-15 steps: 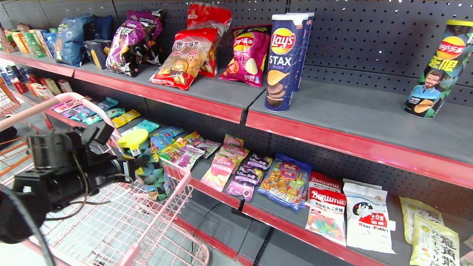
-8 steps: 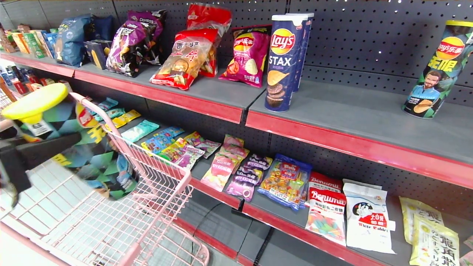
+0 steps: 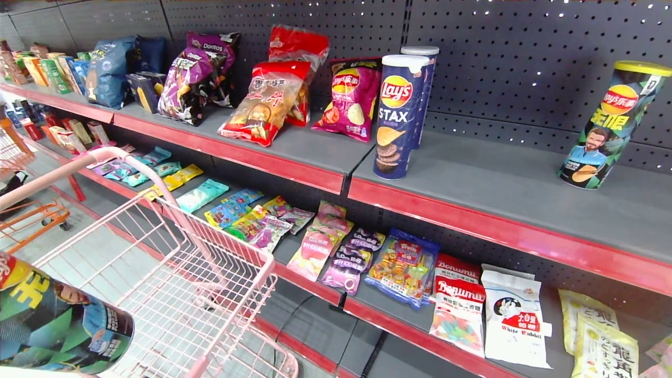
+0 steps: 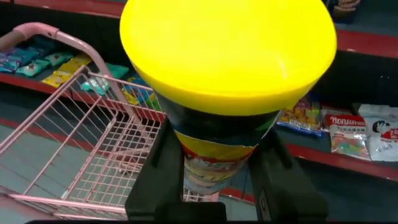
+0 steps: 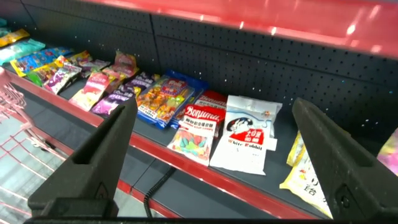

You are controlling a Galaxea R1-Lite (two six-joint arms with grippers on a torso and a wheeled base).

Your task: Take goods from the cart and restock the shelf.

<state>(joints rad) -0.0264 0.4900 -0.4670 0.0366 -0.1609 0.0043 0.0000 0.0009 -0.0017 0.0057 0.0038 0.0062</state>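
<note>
Lifted out of the cart (image 3: pixel 173 294), the chip can (image 3: pixel 58 325) now sits clamped in the left gripper (image 4: pixel 217 171) beside the cart's near side. Placing it on the shelf (image 3: pixel 499 178) above the cart remains. The right gripper (image 5: pixel 211 124) gapes empty.

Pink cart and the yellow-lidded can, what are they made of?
Pink cart: looks like painted metal wire, from its thin welded grid. Yellow-lidded can: likely printed cardboard tube, glossy; its lid seems smooth plastic, with a soft sheen.

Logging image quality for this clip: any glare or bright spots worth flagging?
Head view: light specks dot the dark pegboard wall. Right wrist view: glare streaks the glossy red shelf edge. Left wrist view: faint sheen on the yellow lid of the green chip can.
</note>
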